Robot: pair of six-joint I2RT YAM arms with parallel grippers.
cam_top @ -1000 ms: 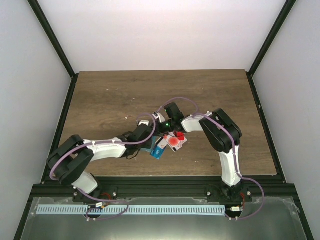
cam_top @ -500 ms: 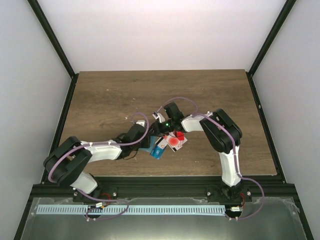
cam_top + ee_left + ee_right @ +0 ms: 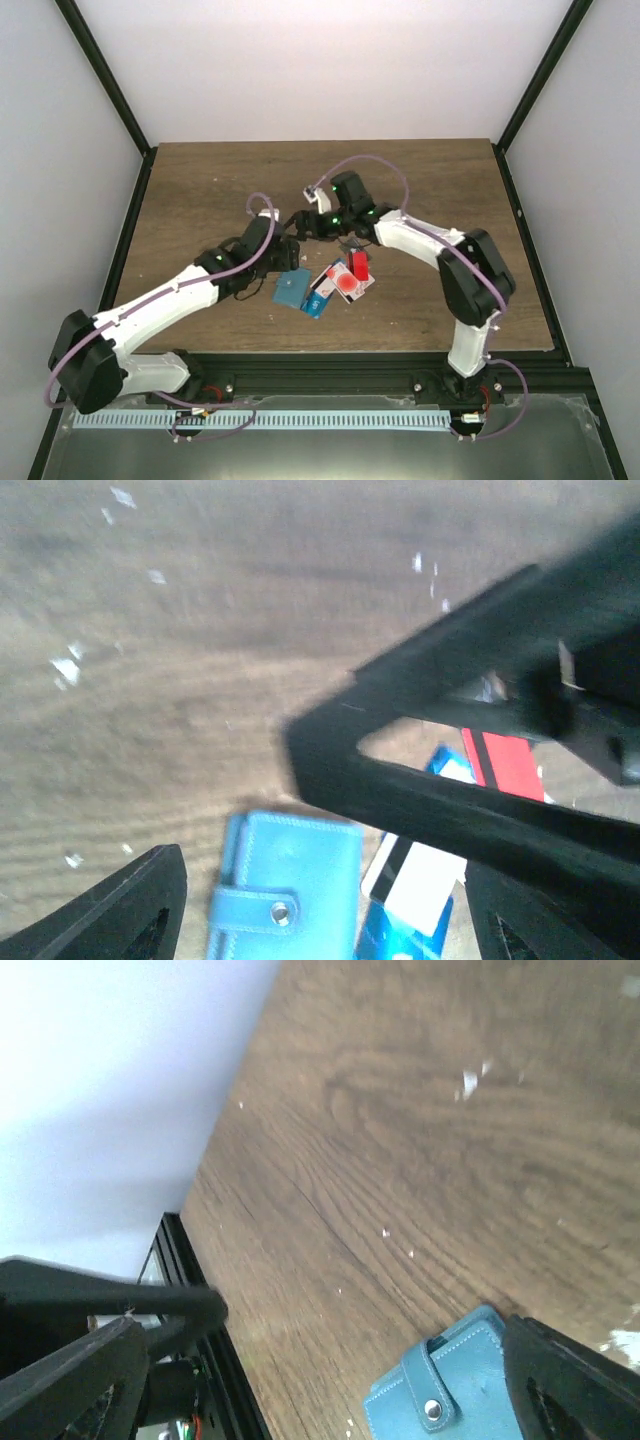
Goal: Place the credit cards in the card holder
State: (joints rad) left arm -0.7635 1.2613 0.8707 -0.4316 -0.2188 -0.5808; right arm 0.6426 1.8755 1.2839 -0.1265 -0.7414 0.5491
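The card holder (image 3: 290, 289) is a teal-blue wallet lying flat on the wood, folded shut with its snap strap across the edge (image 3: 288, 888) (image 3: 452, 1388). Right of it lies a loose pile of credit cards (image 3: 341, 283): a red one (image 3: 357, 267) (image 3: 505, 762), a white one with a red circle (image 3: 348, 285), a white one with a black stripe (image 3: 420, 872) and a blue one (image 3: 315, 304). My left gripper (image 3: 287, 247) (image 3: 330, 920) hovers open just behind the holder. My right gripper (image 3: 302, 222) (image 3: 330, 1390) hangs open above it, crossing in front of the left wrist camera. Neither holds anything.
The wooden table (image 3: 220, 190) ends at a black frame rail (image 3: 128, 215) on the left and at a white back wall. Small pale flecks dot the wood (image 3: 468, 1084). The two wrists are close together over the middle of the table.
Both grippers have opened and pulled back from the cards toward the far side. The card holder now lies free on the table, left of the pile.
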